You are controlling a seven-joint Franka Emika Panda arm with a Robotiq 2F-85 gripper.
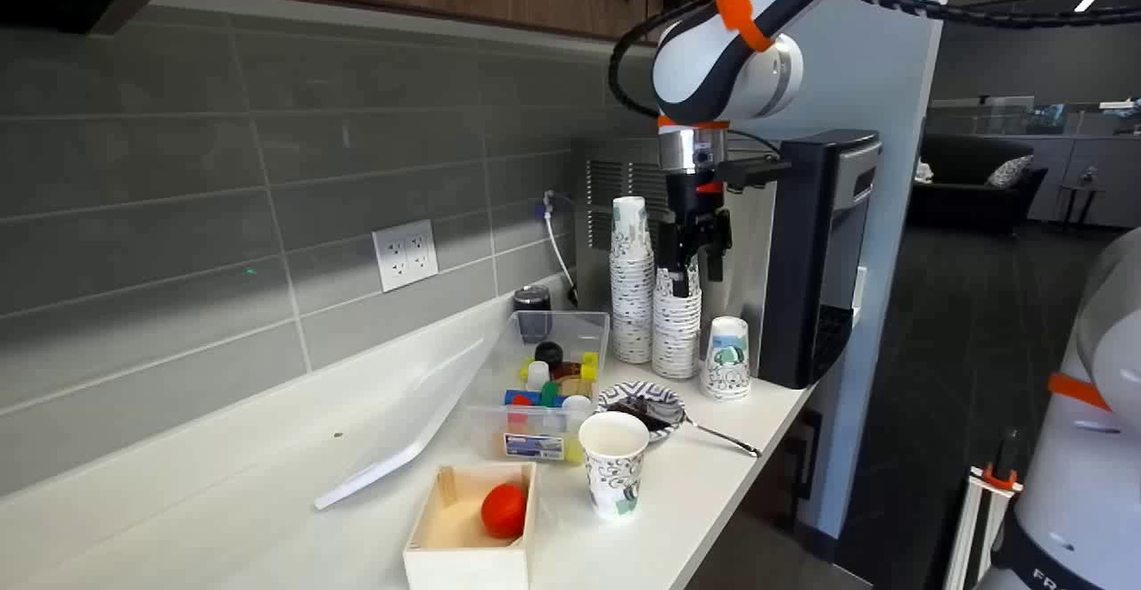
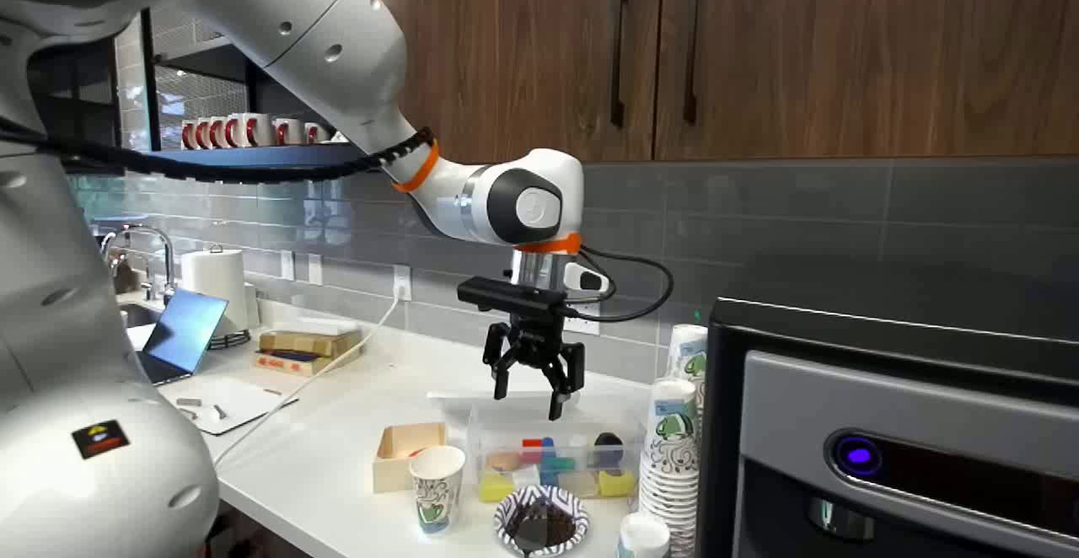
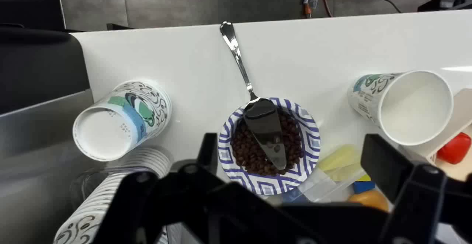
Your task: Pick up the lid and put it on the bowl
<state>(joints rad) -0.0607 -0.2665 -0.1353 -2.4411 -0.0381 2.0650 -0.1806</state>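
The lid (image 1: 423,416) is a thin whitish translucent plate, tilted on the counter between the clear tub and the tiled wall. I cannot tell whether it touches the tub. In an exterior view only a pale edge of the lid (image 2: 451,396) shows behind the tub. The bowl is the clear tub (image 1: 486,437), uncovered, with colourful pieces inside; it also shows in an exterior view (image 2: 476,436) and partly in the wrist view (image 3: 344,179). My gripper (image 1: 699,274) (image 2: 528,399) (image 3: 295,155) is open and empty, raised above the counter. The lid is out of the wrist view.
A patterned paper bowl (image 3: 230,163) holds brown beans and a metal server (image 3: 238,58). An upright paper cup (image 1: 615,474) and a wooden box (image 1: 468,568) with a red object stand beside the tub. Tall cup stacks (image 1: 633,305) and a coffee machine (image 1: 811,260) stand at the counter's end.
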